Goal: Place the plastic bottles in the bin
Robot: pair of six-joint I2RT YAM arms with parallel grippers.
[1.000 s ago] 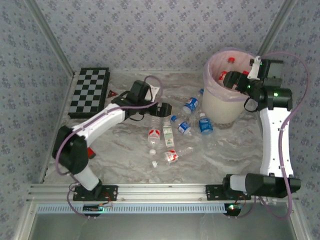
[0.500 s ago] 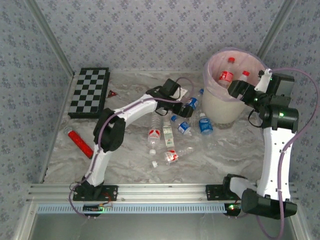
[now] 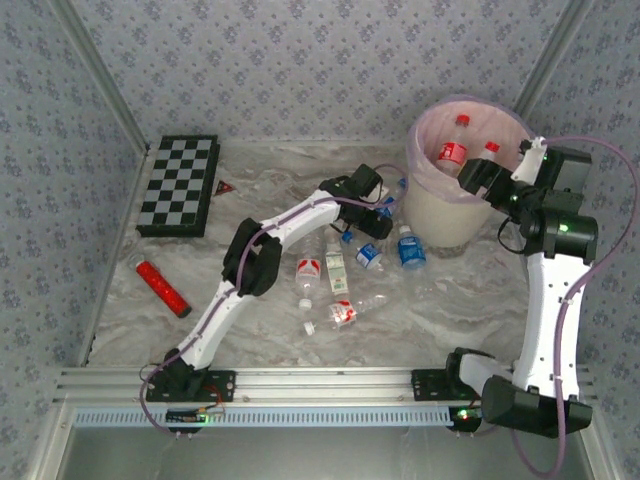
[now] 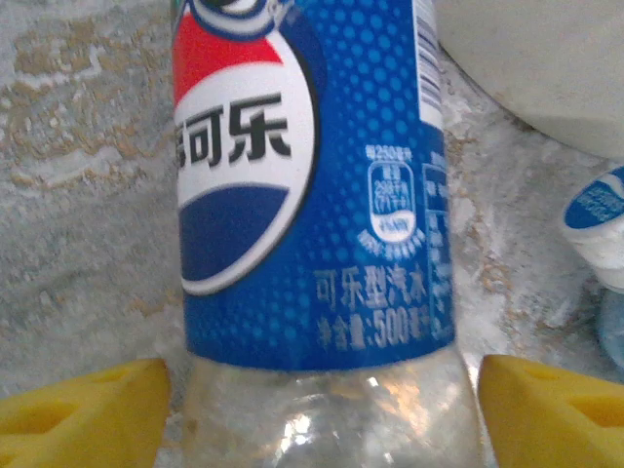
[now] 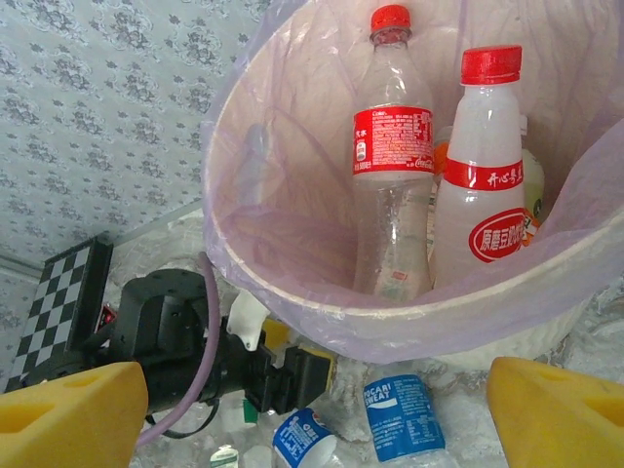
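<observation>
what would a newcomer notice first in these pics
The cream bin, lined with a pink bag, stands at the far right with two red-capped bottles caps up inside. The left gripper straddles a blue-labelled bottle beside it, and more bottles litter the middle of the marbled table.

A marbled grey-white table below pale blue floral wallpaper carries a black-and-white chequered board, a red cylinder, a cream bin with pink liner holding red-capped, red-labelled clear bottle and milky bottle, and a blue-label bottle with a red-white-blue roundel.
</observation>
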